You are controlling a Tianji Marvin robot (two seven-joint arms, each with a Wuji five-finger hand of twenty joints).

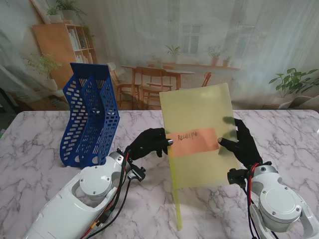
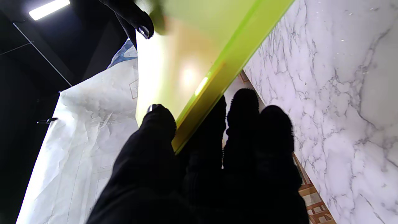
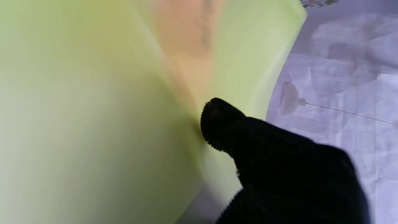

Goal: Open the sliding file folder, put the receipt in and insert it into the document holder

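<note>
Arms: glossy white shells, round grey joint caps.
Left hand (image 1: 148, 143): black knit glove, shiny fingertip caps.
Right hand (image 1: 242, 144): black glove likewise.
Cables: red and black, at both wrists.

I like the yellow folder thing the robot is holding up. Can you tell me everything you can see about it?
The folder is a thin, see-through yellow-green plastic sheet with a stiff spine bar along its left edge, sticking out past its near corner. It is held up off the marble table, roughly upright. An orange receipt shows through it. The left hand pinches its left edge, the right hand its right edge.
</note>
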